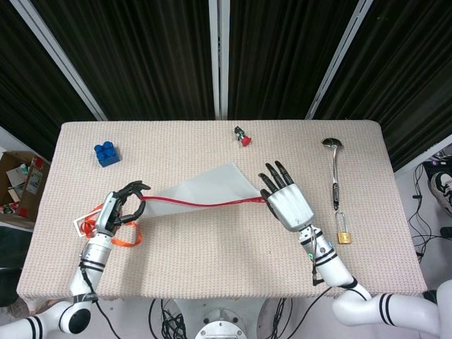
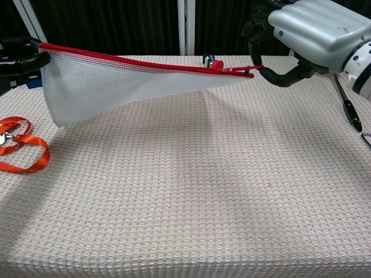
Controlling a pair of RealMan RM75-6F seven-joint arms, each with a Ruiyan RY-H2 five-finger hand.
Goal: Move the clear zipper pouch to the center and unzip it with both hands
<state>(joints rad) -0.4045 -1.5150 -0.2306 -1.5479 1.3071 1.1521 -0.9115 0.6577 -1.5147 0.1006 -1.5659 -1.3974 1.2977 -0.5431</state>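
Note:
The clear mesh zipper pouch (image 1: 206, 186) (image 2: 110, 84) hangs in the air above the table, stretched between both hands, with its red zipper edge (image 1: 198, 203) on top. My left hand (image 1: 116, 209) (image 2: 16, 53) grips the pouch's left end. At the right end, my right hand (image 1: 287, 205) (image 2: 307, 29) pinches the red zipper pull (image 2: 248, 70) between thumb and finger, its other fingers spread. The pouch's lower corner droops toward the cloth on the left.
An orange lanyard (image 1: 120, 239) (image 2: 23, 152) lies under my left hand. A blue brick (image 1: 106, 153) sits at the back left and a small red object (image 1: 244, 137) at the back middle. A spoon (image 1: 333, 173) and a padlock (image 1: 343, 234) lie on the right.

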